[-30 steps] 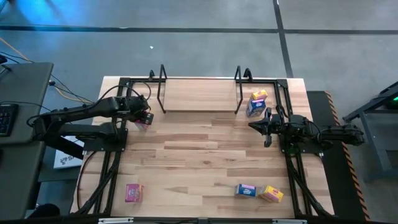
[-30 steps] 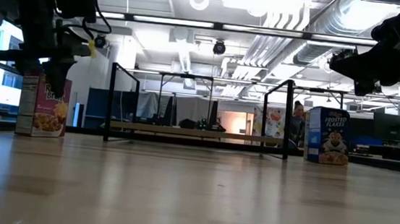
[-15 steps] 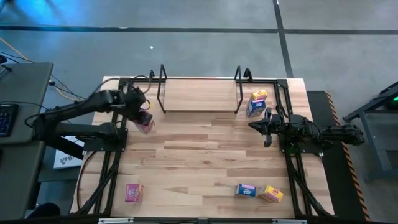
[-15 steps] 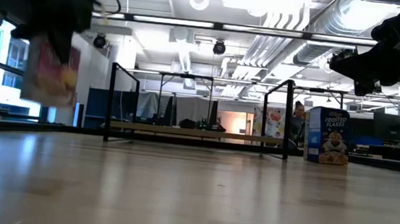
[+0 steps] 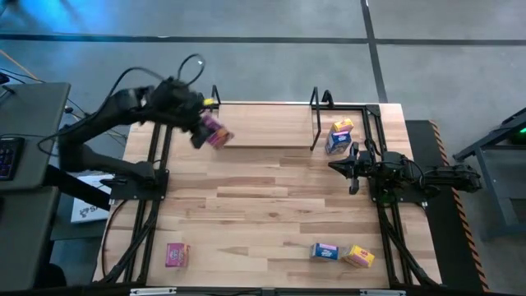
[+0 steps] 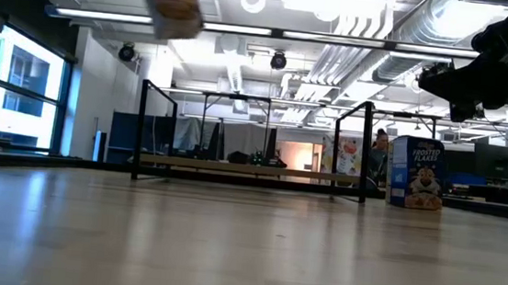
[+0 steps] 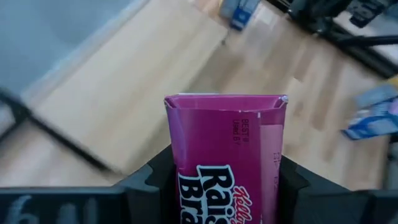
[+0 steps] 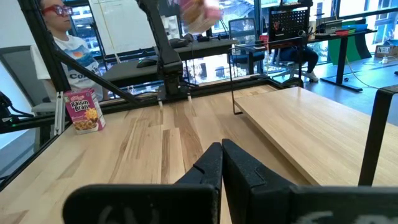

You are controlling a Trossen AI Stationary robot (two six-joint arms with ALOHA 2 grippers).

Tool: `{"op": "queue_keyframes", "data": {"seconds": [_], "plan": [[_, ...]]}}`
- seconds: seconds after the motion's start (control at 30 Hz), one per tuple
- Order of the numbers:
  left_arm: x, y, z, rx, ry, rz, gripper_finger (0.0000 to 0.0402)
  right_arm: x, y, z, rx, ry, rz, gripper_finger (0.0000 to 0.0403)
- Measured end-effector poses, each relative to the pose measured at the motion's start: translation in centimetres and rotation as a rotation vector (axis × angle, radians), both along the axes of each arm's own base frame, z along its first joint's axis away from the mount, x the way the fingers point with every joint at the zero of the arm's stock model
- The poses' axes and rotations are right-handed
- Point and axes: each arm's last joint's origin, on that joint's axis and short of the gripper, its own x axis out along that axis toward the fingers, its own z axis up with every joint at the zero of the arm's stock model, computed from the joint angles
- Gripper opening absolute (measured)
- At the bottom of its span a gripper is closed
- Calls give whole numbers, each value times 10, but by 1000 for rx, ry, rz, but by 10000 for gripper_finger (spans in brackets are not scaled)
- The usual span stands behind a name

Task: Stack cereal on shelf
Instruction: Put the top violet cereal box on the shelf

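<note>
Closed right tool (image 8: 221, 163) over tabletop, shelf (image 8: 311, 130) beside, Raisin Bran box (image 8: 84, 111) beyond.

I've got a magenta Raisin Bran box (image 7: 227, 155) w/ white lettering between the left gripper's (image 7: 217, 186) black fingers. Shelf (image 5: 263, 125) is pale wood w/ thin black wire uprights; table (image 5: 271, 214) is light wood planks, slightly streaked. A blue Frosted Flakes box (image 6: 415, 172) stands by the shelf's end, a yellow box (image 5: 342, 126) next to it. Near edge: pink box (image 5: 177, 254), blue box (image 5: 325, 251), yellow box (image 5: 358, 256). Right gripper (image 8: 222, 163) is black.
</note>
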Motion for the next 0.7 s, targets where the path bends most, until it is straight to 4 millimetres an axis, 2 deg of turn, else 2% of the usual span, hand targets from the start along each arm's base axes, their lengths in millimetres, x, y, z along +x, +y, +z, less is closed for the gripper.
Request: {"op": "queue_keyframes", "data": {"seconds": [0.17,0.33,0.57,0.7], "plan": [[52,35,3,130,95,-101,145,0,0,0,0,0,0,0],[94,70,-21,201,236,-196,145,0,0,0,0,0,0,0],[118,111,-68,341,523,-292,145,0,0,0,0,0,0,0],[123,128,-88,332,576,-408,145,0,0,0,0,0,0,0]]}}
